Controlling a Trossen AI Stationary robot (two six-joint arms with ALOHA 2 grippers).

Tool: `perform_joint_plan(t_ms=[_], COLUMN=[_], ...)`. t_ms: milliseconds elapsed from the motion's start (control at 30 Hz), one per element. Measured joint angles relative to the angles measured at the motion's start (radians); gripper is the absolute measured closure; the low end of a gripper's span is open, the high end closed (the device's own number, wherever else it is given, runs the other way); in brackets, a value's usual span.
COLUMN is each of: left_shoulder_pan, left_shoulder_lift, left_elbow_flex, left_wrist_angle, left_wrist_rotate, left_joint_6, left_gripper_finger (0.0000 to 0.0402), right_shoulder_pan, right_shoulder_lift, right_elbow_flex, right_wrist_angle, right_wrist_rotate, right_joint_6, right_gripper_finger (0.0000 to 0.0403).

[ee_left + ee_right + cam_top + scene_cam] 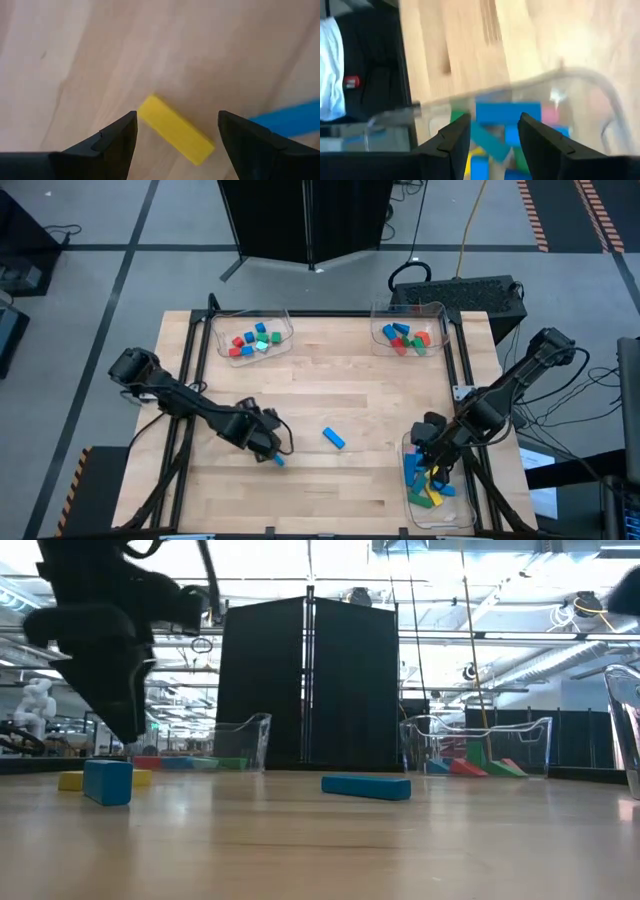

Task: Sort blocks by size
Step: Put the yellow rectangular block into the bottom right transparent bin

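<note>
Blocks: yellow one (175,130) sits mid-table toward the left edge, between the left gripper's (177,137) wide-open fingers, blue bar (292,119) just beside. Closing off-center could twist it away. Right gripper (495,132), open, empty, hovers over the near-right tray (412,505).

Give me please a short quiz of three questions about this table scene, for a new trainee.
1. True or false: the left pincer hangs open over a yellow block.
2. How many clear trays hold blocks? A) one B) two C) three
3. Fill in: the blue bar lying loose mid-table is ____ any tray.

Key: 1 true. 2 C: the far left tray, far right tray and near right tray, where the right pincer hovers open. 3 outside.
</note>
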Motion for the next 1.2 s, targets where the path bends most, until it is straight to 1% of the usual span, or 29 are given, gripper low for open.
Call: perform_joint_plan(t_ms=[200, 267, 367, 467, 633, 767, 833, 933, 1033, 1100, 1200], left_shoulder_pan=[0.001, 0.005, 0.018, 0.035, 0.055, 0.055, 0.055, 0.055, 0.055, 0.055, 0.055], left_shoulder_lift=[0.000, 0.000, 0.000, 0.000, -0.004, -0.002, 0.005, 0.000, 0.000, 0.000, 0.000], left_elbow_flex=[-0.032, -0.040, -0.054, -0.079, -0.131, -0.144, -0.151, -0.145, -0.148, -0.150, -0.168], left_wrist_angle=[-0.011, -0.009, -0.009, -0.009, 0.037, 0.099, 0.099, 0.160, 0.142, 0.146, 0.147], left_wrist_rotate=[-0.011, -0.011, -0.011, -0.009, 0.029, 0.045, 0.054, 0.054, 0.053, 0.058, 0.103], left_joint_6=[-0.267, -0.328, -0.374, -0.398, -0.425, -0.424, -0.415, -0.393, -0.389, -0.378, -0.371], left_gripper_finger=[0.0126, 0.0126, 0.0126, 0.0126, 0.0126, 0.0126, 0.0126, 0.0126, 0.0126, 0.0131, 0.0154], right_shoulder_pan=[0.000, 0.000, 0.000, 0.000, 0.000, -0.001, -0.001, -0.001, -0.001, -0.001, -0.001], right_shoulder_lift=[0.000, 0.000, 0.000, 0.000, 0.000, 0.000, 0.000, 0.000, 0.000, 0.001, 0.001], right_elbow_flex=[0.068, 0.077, 0.078, 0.078, 0.078, 0.078, 0.078, 0.078, 0.078, 0.077, 0.077], right_wrist_angle=[-0.001, -0.001, -0.004, -0.005, -0.005, -0.005, -0.004, -0.001, 0.000, 0.003, 0.008], right_wrist_rotate=[0.153, 0.177, 0.183, 0.222, 0.279, 0.302, 0.307, 0.308, 0.312, 0.314, 0.336], right_joint_6=[-0.109, -0.127, -0.133, -0.130, -0.128, -0.128, -0.129, -0.127, -0.126, -0.126, -0.125], right_gripper_finger=[0.0245, 0.0245, 0.0245, 0.0245, 0.0245, 0.0245, 0.0245, 0.0245, 0.0245, 0.0245, 0.0245])
